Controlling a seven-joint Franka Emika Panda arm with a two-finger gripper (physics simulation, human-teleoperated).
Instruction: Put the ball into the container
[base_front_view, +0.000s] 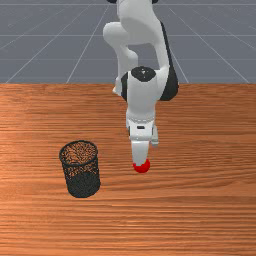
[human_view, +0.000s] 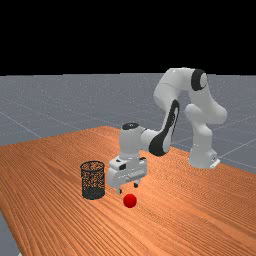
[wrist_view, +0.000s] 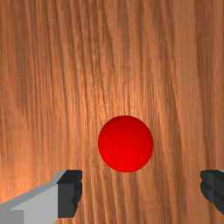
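One red ball (human_view: 130, 201) on our wooden table (base_front_view: 200, 210), near our single gripper (human_view: 127, 188), its two fingers (wrist_view: 70, 192) wide apart, one black mesh bin (base_front_view: 83, 184) upright on the front view's left of the ball.

Arm (human_view: 167, 92), one: white, black at the joints; arched high above its base (human_view: 201, 150), reaching toward the far view's left. Wrist (human_view: 130, 142), one: roughly upright. Tool (human_view: 127, 188), one: pointing down. Fingers (wrist_view: 70, 192), two: dark-tipped, standing wide apart.
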